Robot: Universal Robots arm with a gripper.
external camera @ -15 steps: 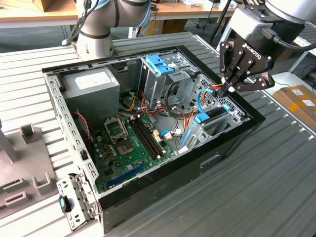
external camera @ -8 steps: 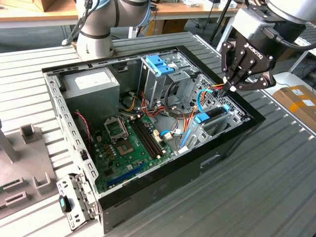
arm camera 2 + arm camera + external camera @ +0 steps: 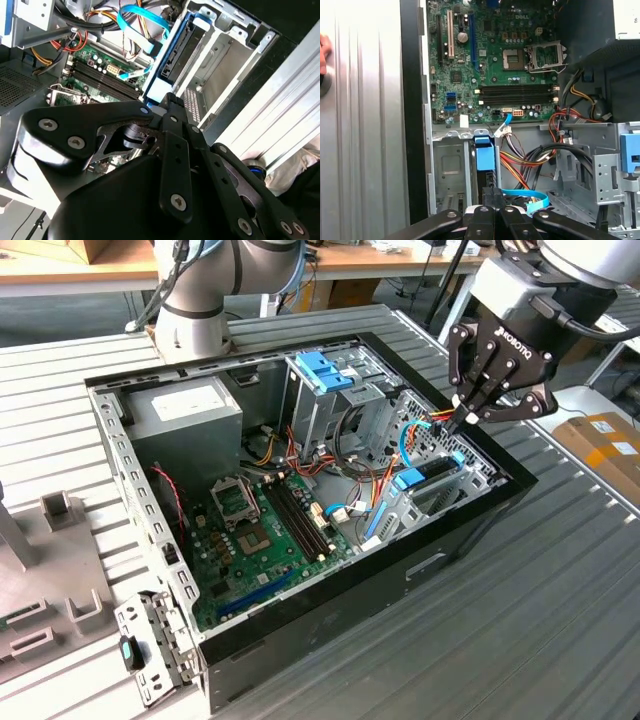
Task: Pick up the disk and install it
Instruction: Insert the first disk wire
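Note:
The disk (image 3: 432,478) stands on edge in the metal bay at the case's front corner, on the exterior view's right, its blue plastic bracket (image 3: 410,480) showing along the top. In both wrist views the disk (image 3: 485,154) (image 3: 172,57) sits in that bay slot. My gripper (image 3: 468,420) hovers right over the disk's far end, its black fingers drawn together and shut, with nothing seen between them. The fingertips (image 3: 490,192) (image 3: 170,100) lie close against the disk's end; contact cannot be told.
The open computer case (image 3: 420,570) holds a green motherboard (image 3: 265,530), a grey power-supply box (image 3: 185,410), a drive cage with a blue latch (image 3: 325,370) and loose red, orange and blue cables (image 3: 400,445). Metal brackets (image 3: 150,645) lie on the slatted table. A hand (image 3: 324,50) rests beside the case.

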